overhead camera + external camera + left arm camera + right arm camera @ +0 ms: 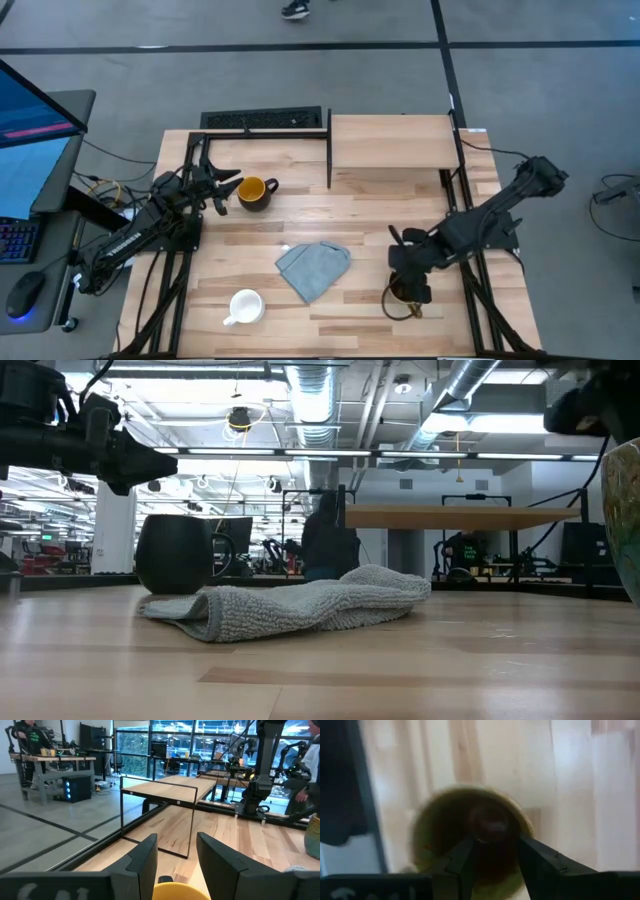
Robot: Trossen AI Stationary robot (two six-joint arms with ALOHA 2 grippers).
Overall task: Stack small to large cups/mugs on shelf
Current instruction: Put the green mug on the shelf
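Right fingers [492, 857] parted above the olive-tan mug [470, 835], straddling its near rim, not visibly clamped. Left fingers [228, 187] parted too, holding nothing, just beside the dark mug [255, 192] with yellow inside. White mug [245, 306] and grey cloth [313, 267] on the counter [360, 215] between both pairs. Shelf [390, 141] beyond, bare.

The premises are a robotics laboratory in an open-plan industrial hall. Exposed ducts [318, 405] and pipework run under the ceiling, with strip lighting between them. The floor [200, 75] is grey concrete marked with dark tape lines. Further benches [55, 757] carry equipment, and another robot arm [260, 765] stands beyond. A monitor [30, 110], keyboard [18, 240] and mouse [25, 292] sit beside the table [300, 215]. A seated figure, probably a person [328, 540], shows in the background.
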